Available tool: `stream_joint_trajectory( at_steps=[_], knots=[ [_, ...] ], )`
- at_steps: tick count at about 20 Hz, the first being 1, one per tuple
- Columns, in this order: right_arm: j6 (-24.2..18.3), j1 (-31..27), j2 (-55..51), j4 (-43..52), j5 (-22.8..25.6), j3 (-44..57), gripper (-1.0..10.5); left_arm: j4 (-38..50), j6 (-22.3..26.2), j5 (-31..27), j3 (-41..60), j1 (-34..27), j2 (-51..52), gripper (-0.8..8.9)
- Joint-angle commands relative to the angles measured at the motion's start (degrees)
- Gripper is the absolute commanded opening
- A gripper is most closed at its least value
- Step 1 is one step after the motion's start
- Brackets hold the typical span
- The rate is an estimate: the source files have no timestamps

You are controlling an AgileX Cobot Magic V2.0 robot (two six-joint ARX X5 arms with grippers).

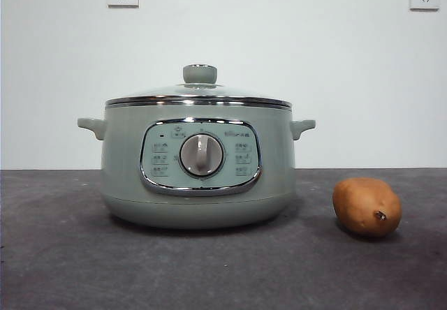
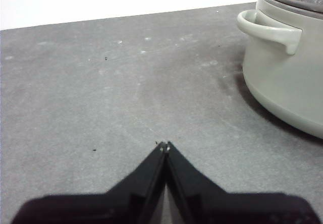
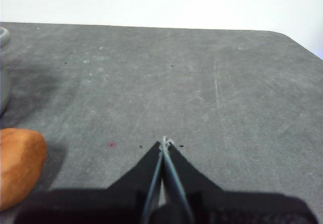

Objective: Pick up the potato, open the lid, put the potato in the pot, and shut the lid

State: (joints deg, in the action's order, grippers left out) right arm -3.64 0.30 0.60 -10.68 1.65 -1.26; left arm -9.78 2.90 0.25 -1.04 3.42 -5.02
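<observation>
Nothing is started yet — both the left gripper (image 2: pixel 164 144) and the right gripper (image 3: pixel 164 141) wait closed and empty. The potato (image 1: pixel 367 207) lies beside the pot (image 1: pixel 198 167), toward the table's right edge; the right gripper must first spread its jaws — the lid (image 1: pixel 199 95) is still on.

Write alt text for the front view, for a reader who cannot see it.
A pale green pot stands on a dark grey table, its glass lid closed, control dial facing the camera. An orange-brown potato lies on the table beside it, apart from it. No arm shows.
</observation>
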Motion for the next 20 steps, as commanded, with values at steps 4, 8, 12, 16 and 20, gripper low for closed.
stream_joint_trajectory(
  at_steps=[4, 8, 12, 16, 20],
  knots=[
    [0.7, 0.0, -0.1, 0.1, 0.1, 0.4, 0.0, 0.9, -0.3, 0.2, 0.6, -0.2, 0.0, -0.03],
    [0.7, 0.0, -0.1, 0.1, -0.1, 0.4, 0.0, 0.8, -0.3, 0.2, 0.6, -0.2, 0.0, -0.03],
    [3.8, 0.0, -0.1, 0.1, -0.7, 0.4, 0.0, 0.9, -0.3, 0.2, 0.6, -0.2, 0.0, -0.03],
    [7.7, 0.0, -0.1, 0.1, -0.8, 0.4, 0.0, 0.8, -0.3, 0.2, 0.6, -0.2, 0.0, -0.03],
    [11.6, 0.0, -0.1, 0.2, -0.8, 0.4, 0.0, 1.4, -0.5, 0.2, 0.6, -0.2, 0.0, -0.03]
  ],
)
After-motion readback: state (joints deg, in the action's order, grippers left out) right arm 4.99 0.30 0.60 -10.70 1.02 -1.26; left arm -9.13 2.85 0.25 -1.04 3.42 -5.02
